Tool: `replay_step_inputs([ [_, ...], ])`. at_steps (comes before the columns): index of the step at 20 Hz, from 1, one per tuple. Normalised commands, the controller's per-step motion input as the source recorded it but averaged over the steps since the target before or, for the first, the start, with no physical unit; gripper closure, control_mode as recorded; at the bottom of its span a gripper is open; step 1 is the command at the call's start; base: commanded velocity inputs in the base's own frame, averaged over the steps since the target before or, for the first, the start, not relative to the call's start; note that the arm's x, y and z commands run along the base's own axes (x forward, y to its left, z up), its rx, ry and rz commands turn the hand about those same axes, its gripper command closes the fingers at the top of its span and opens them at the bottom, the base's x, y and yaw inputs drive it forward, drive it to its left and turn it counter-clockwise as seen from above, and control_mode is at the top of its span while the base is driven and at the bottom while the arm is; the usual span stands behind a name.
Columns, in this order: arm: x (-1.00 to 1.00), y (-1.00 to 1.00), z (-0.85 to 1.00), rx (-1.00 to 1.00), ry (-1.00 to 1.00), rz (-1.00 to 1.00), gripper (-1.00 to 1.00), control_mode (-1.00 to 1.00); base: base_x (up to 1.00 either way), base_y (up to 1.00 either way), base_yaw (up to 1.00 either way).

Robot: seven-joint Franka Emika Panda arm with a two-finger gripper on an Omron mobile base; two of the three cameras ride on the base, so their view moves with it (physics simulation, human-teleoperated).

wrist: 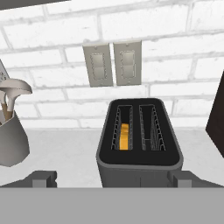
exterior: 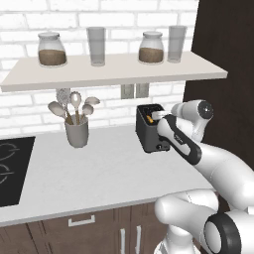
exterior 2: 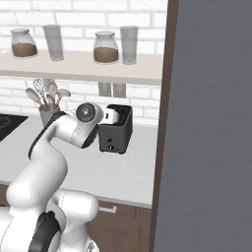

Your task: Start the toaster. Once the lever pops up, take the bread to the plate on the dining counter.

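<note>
Against the brick wall, on the white worktop [exterior: 104, 173]: toaster [wrist: 139, 144], dark grey, boxy with rounded corners, matte shell, two long slots on top lined with thin wire guides. Down inside the left-hand slot as the hand view shows it: bread [wrist: 124, 136], an orange-tan sliver, mostly sunk below the rim. Low on the front, seen from the right base view: a small knob [exterior 2: 111, 147]. Lever not made out in any view.

Just short of the toaster and slightly above it: gripper [wrist: 111, 180], jaws spread wide with nothing between them, dark blocky fingertips [wrist: 43, 179] flanking the front edge of the toaster.

Likely troubles, as judgement only. With jaws this wide, a press at the lever could straddle it or slip off, leaving the toaster unstarted. Pushing on the shell rather than the lever could slide the light box back along the smooth worktop. Reaching into the slot later with hard tips could catch on the wire guides or pinch only a corner of the thin slice and drop it back. Tight quarters too: dark tall panel [exterior: 223, 49] close on one side.

Further out: two pale wall switches [wrist: 113, 63] directly behind the toaster, grey utensil crock [exterior: 77, 131] with rounded spoons to the side, black cooktop [exterior: 10, 168] at the far edge. Overhead, a flat pale shelf [exterior: 114, 72] carrying two glass jars of brown grains and two clear tumblers.
</note>
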Motion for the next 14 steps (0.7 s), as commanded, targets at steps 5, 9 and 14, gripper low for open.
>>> replay_step_inputs([
  [5, 0.0, 0.0, 0.0, 0.0, 0.0, 0.0, -1.0, -1.0, 0.0, 0.0, 0.0],
  [9, 0.0, 0.0, 0.0, 0.0, 0.0, 0.0, -1.0, -1.0, 0.0, 0.0, 0.0],
  [14, 0.0, 0.0, 0.0, 0.0, 0.0, 0.0, -1.0, -1.0, 0.0, 0.0, 0.0],
])
